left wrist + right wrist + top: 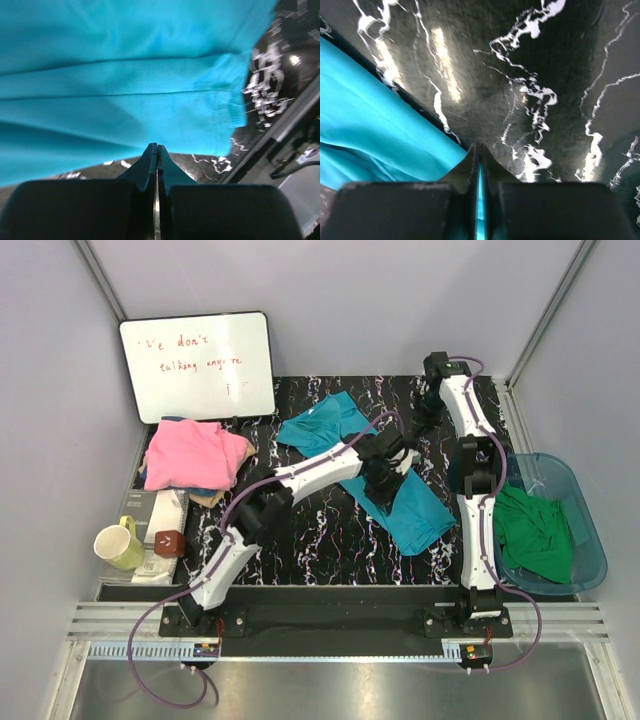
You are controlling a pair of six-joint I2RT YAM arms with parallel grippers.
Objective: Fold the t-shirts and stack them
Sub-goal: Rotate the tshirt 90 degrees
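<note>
- Now I see the teal t-shirt [420,518] lying spread across the black marbled mat [320,535], mid-table.
- My left gripper [157,148] is pressed fully closed with its tips right at the shirt's hem. I cannot tell whether any cloth is caught.
- My right gripper [479,148] is pinched closed, with a sliver of teal cloth between its fingers.
- The pink t-shirt [195,455] tops a pile at the left, and green t-shirts [535,530] sit in the blue tub [592,550].
</note>
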